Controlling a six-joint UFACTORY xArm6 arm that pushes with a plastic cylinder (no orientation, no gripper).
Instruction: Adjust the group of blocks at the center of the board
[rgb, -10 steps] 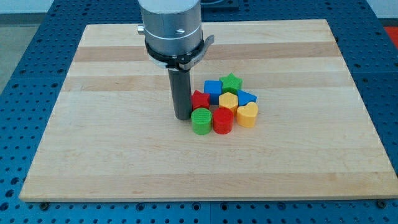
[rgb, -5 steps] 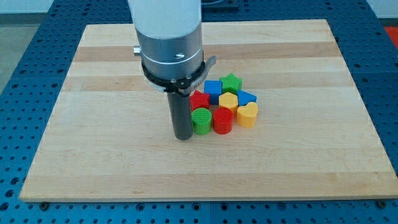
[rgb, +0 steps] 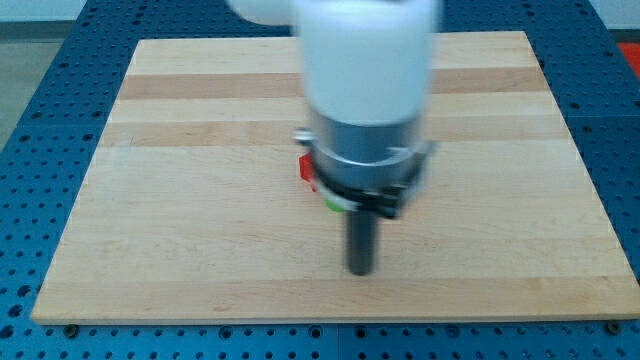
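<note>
Camera view is mostly arm right now, so bear with me. Using my tip (rgb: 360, 270) as the landmark and going from the view's left: up and to the left of my tip a corner of a red block (rgb: 305, 168) pokes out from behind the arm's housing (rgb: 366, 100), shape not readable. Closer in, just above and slightly left of my tip, there's a thin sliver of a green block (rgb: 333, 205) under the collar. The rest of the group at the center of the wooden board (rgb: 180, 200) is hidden behind the arm, so I can't say how the blocks sit against each other.

No gripper on this rig, just the dark rod, so nothing opens or closes and nothing is held. My tip sits on bare wood toward the view's bottom from the cluster, apart from both visible blocks. The frame is motion-blurred too.

Handling-wise, my guess is these are light, rigid little plastic pieces that skate easily on smooth wood. There's no grabbing, only shoving, so I'd push low on a flat side face, square on. An off-center nudge would likely spin one or scatter its neighbours.
</note>
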